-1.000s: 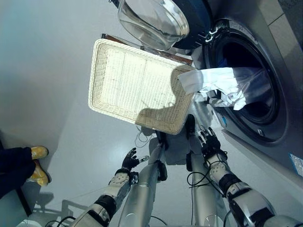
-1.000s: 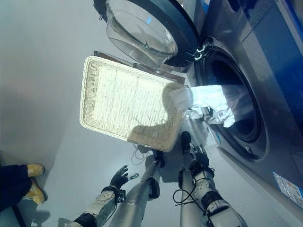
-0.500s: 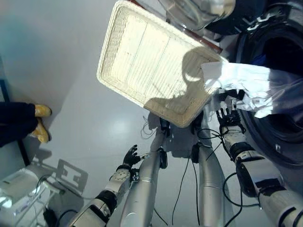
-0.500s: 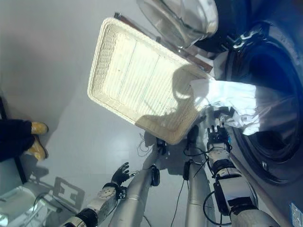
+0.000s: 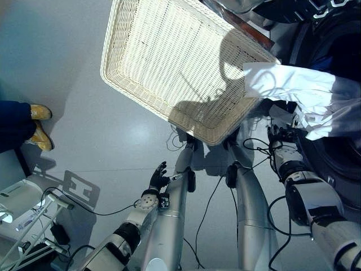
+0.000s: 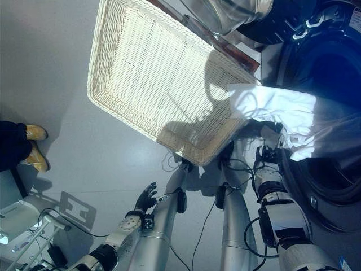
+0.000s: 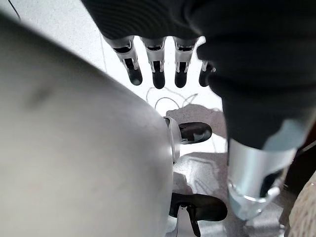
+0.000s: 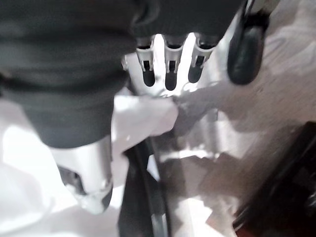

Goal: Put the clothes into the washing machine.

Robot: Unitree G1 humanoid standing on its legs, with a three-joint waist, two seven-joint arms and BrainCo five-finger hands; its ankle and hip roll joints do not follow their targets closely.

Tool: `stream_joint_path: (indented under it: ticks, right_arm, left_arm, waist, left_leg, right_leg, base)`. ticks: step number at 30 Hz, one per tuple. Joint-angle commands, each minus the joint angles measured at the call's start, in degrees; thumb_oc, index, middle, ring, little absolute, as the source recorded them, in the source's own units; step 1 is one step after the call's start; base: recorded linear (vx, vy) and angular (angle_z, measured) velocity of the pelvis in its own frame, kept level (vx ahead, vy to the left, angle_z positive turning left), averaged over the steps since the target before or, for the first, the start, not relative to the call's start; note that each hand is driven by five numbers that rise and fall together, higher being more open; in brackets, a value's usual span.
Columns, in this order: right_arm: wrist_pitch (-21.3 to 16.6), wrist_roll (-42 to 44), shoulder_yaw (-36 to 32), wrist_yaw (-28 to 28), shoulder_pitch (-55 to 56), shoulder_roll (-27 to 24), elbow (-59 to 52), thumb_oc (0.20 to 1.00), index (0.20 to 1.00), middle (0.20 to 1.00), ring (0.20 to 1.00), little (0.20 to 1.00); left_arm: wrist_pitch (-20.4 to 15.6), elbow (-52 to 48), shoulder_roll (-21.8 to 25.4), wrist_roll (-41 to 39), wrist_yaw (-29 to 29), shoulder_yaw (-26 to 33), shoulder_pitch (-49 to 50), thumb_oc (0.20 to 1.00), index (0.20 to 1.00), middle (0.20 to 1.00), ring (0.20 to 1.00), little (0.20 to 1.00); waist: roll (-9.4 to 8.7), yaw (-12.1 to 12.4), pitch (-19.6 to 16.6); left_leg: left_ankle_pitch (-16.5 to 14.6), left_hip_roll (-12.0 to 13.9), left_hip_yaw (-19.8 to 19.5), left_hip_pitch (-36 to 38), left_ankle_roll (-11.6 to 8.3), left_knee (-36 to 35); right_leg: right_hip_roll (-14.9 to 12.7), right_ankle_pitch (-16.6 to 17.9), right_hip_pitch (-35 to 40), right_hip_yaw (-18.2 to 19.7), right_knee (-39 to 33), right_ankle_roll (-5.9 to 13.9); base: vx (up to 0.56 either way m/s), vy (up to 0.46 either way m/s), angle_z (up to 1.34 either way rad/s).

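White garment (image 5: 293, 93) draped just above right robot hand (image 5: 280, 139), long axis running into washing machine drum (image 5: 338, 51). Right robot hand nearer, fingers straight, holding nothing; left robot hand (image 5: 158, 179) well apart, relaxed, empty.

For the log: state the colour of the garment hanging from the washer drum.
White garment, clearest in the left eye view.

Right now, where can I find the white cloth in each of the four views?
Left eye view: white cloth at right, draped from the washing machine's opening.
Right eye view: same, at right.
Left wrist view: not in it.
Right wrist view: beyond the right hand, a white fold.
Shared landmark: wicker basket.
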Motion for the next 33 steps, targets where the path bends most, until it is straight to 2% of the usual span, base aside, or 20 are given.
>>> stream_joint_path:
  ticks: [1, 2, 7, 9, 10, 12, 14, 16, 17, 19, 23, 29, 30, 31, 32, 33]
  right_arm:
    - [-4.3, -2.5, 0.4, 4.1, 1.9, -3.7, -1.2, 1.0, 1.0, 1.0, 1.0, 1.0]
    - [-5.5, -4.7, 0.6, 6.7, 1.1, -4.5, -2.7, 1.0, 1.0, 1.0, 1.0, 1.0]
    - [-6.0, -13.0, 2.2, 9.8, 0.3, -5.7, -5.9, 1.0, 1.0, 1.0, 1.0, 1.0]
    - [-6.2, -18.0, 3.4, 11.7, 0.1, -6.5, -8.0, 1.0, 1.0, 1.0, 1.0, 1.0]
    - [-6.8, -23.4, 4.3, 12.4, 0.2, -7.3, -9.0, 1.0, 1.0, 1.0, 1.0, 1.0]
    - [-6.8, -24.3, 4.5, 12.6, 0.3, -7.5, -9.5, 1.0, 1.0, 1.0, 1.0, 1.0]
    - [-5.5, -32.7, 6.9, 15.3, 0.5, -9.6, -11.0, 1.0, 1.0, 1.0, 1.0, 1.0]
    - [-5.4, -33.3, 7.1, 15.2, 0.5, -9.7, -11.2, 1.0, 1.0, 1.0, 1.0, 1.0]
    - [-4.9, -36.3, 8.9, 16.5, 1.1, -11.0, -12.8, 1.0, 1.0, 1.0, 1.0, 1.0]
    - [-4.7, -36.8, 9.3, 17.3, 1.5, -11.6, -13.7, 1.0, 1.0, 1.0, 1.0, 1.0]
    - [-4.3, -34.5, 10.8, 22.9, 4.2, -13.3, -19.7, 1.0, 1.0, 1.0, 1.0, 1.0]
    - [-6.9, -32.1, 11.7, 27.0, 6.4, -13.9, -26.7, 1.0, 1.0, 1.0, 1.0, 1.0]
    - [-7.2, -31.3, 11.6, 27.8, 6.6, -14.0, -27.4, 0.944, 0.944, 0.944, 0.944, 0.944]
    - [-7.2, -29.7, 11.6, 28.9, 6.8, -14.1, -28.0, 0.592, 0.592, 0.592, 0.592, 0.592]
    - [-7.0, -26.6, 11.0, 30.7, 7.0, -14.1, -29.0, 0.2, 0.2, 0.2, 0.2, 0.2]
    - [-6.9, -25.3, 10.8, 31.3, 7.0, -14.0, -29.3, 0.2, 0.2, 0.2, 0.2, 0.2]
  left_arm:
    - [0.8, -2.2, 1.1, -1.4, 1.5, -2.5, 1.6, 1.0, 1.0, 1.0, 1.0, 1.0]
    - [1.2, -3.6, 1.8, -1.8, 2.0, -2.8, 1.7, 1.0, 1.0, 1.0, 1.0, 1.0]
    - [2.1, -5.4, 3.0, -2.3, 2.0, -2.4, 1.5, 1.0, 1.0, 1.0, 1.0, 1.0]
    - [2.9, -6.6, 4.1, -2.7, 1.8, -1.9, 1.3, 1.0, 1.0, 1.0, 1.0, 1.0]
    - [3.4, -7.2, 5.0, -2.9, 1.5, -1.6, 1.3, 1.0, 1.0, 1.0, 1.0, 1.0]
    - [3.5, -7.3, 5.1, -2.9, 1.4, -1.5, 1.3, 1.0, 1.0, 1.0, 1.0, 1.0]
    - [3.6, -7.6, 6.5, -2.8, 0.4, -0.3, 1.7, 1.0, 1.0, 1.0, 1.0, 1.0]
    - [3.6, -7.7, 6.6, -2.7, 0.3, -0.2, 1.7, 1.0, 1.0, 1.0, 1.0, 1.0]
    - [3.6, -7.8, 7.7, -2.9, -0.4, 0.5, 1.8, 1.0, 1.0, 1.0, 1.0, 1.0]
    - [3.6, -7.8, 8.2, -2.8, -0.8, 0.9, 2.0, 1.0, 1.0, 1.0, 1.0, 1.0]
    - [2.7, -7.9, 10.0, -2.5, -2.2, 2.5, 3.2, 1.0, 1.0, 1.0, 1.0, 1.0]
    - [2.2, -7.9, 10.8, -2.4, -2.8, 3.5, 4.2, 1.0, 1.0, 1.0, 1.0, 1.0]
    - [2.1, -8.0, 10.8, -2.4, -2.7, 3.5, 4.4, 1.0, 1.0, 1.0, 1.0, 1.0]
    - [2.0, -7.9, 10.9, -2.7, -2.8, 3.5, 4.5, 1.0, 1.0, 1.0, 1.0, 1.0]
    - [1.6, -7.5, 10.7, -2.6, -3.0, 3.8, 4.9, 1.0, 1.0, 1.0, 1.0, 1.0]
    - [1.4, -7.5, 10.7, -2.6, -3.1, 3.8, 5.0, 1.0, 1.0, 1.0, 1.0, 1.0]
  waist:
    - [7.29, 0.1, -0.2]
    - [7.42, 0.2, -0.2]
    - [7.32, 0.1, -0.2]
    - [7.11, 0.1, -0.2]
    - [6.83, 0.1, -0.2]
    - [6.75, 0.1, -0.2]
    - [6.05, 0.0, -0.2]
    - [5.99, 0.0, -0.2]
    - [5.54, -0.1, -0.2]
    - [5.27, -0.1, -0.2]
    - [4.01, -0.6, -0.2]
    - [3.41, -1.3, -0.2]
    - [3.43, -1.4, -0.2]
    - [3.46, -1.4, -0.2]
    - [3.49, -1.5, -0.2]
    - [3.54, -1.5, -0.2]
  left_leg:
    - [1.9, -0.8, 1.3, -1.7, -0.74, 0.6]
    - [2.0, -0.8, 1.4, -1.9, -0.88, 0.1]
    - [2.4, -0.7, 1.5, -2.3, -1.1, -0.8]
    - [2.5, -0.6, 1.5, -2.4, -1.16, -1.3]
    - [2.7, -0.6, 1.5, -2.5, -1.19, -1.6]
    - [2.7, -0.6, 1.4, -2.5, -1.18, -1.7]
    - [2.9, -0.5, 1.3, -2.4, -1.27, -2.1]
    - [3.0, -0.5, 1.3, -2.4, -1.28, -2.2]
    - [3.1, -0.3, 1.4, -2.5, -1.31, -2.3]
    - [3.1, -0.3, 1.4, -2.5, -1.31, -2.2]
    - [3.2, 0.0, 1.4, -2.5, -1.28, -2.3]
    - [3.3, 0.4, 1.7, -2.4, -1.36, -3.0]
    - [3.4, 0.4, 1.8, -2.3, -1.36, -3.1]
    - [3.4, 0.4, 1.8, -2.3, -1.37, -3.3]
    - [3.4, 0.4, 1.9, -2.0, -1.39, -3.4]
    - [3.4, 0.4, 1.9, -1.9, -1.4, -3.5]
  right_leg:
    - [1.8, -3.4, -0.3, 2.8, 7.0, 6.68]
    - [1.7, -3.2, -0.6, 2.8, 6.6, 6.82]
    - [1.7, -2.6, -1.1, 2.8, 5.5, 7.05]
    - [1.8, -2.1, -1.2, 2.8, 4.7, 7.17]
    - [1.8, -1.7, -1.2, 2.6, 4.3, 7.27]
    - [1.8, -1.7, -1.2, 2.6, 4.1, 7.28]
    - [1.9, -1.1, -0.9, 2.3, 3.2, 7.47]
    - [1.9, -1.0, -0.8, 2.3, 3.1, 7.49]
    - [1.9, -0.6, -0.8, 2.1, 2.6, 7.59]
    - [1.9, -0.5, -0.8, 2.0, 2.6, 7.64]
    - [2.0, 0.0, -0.6, 1.7, 1.9, 7.89]
    - [2.1, 0.5, -0.6, 2.0, 1.2, 8.3]
    - [2.1, 0.5, -0.6, 2.1, 1.1, 8.33]
    - [2.2, 0.4, -0.5, 2.2, 1.0, 8.34]
    - [2.2, 0.4, -0.4, 2.3, 0.9, 8.4]
    - [2.2, 0.4, -0.3, 2.3, 0.9, 8.43]
  base:
    - [0.0, 0.0, 0.0]
    - [0.0, 0.0, 0.0]
    - [0.0, 0.0, 0.0]
    - [0.0, 0.0, 0.0]
    - [0.0, 0.0, 0.0]
    - [0.0, 0.0, 0.0]
    - [0.0, 0.0, 0.0]
    - [0.0, 0.0, 0.0]
    - [0.0, 0.0, 0.0]
    - [0.0, 0.0, 0.0]
    - [0.0, 0.0, 0.0]
    - [0.0, 0.0, 0.0]
    - [-0.01, 0.033, -0.04]
    - [0.0, 0.035, -0.05]
    - [0.0, 0.031, -0.04]
    - [0.0, 0.031, -0.05]
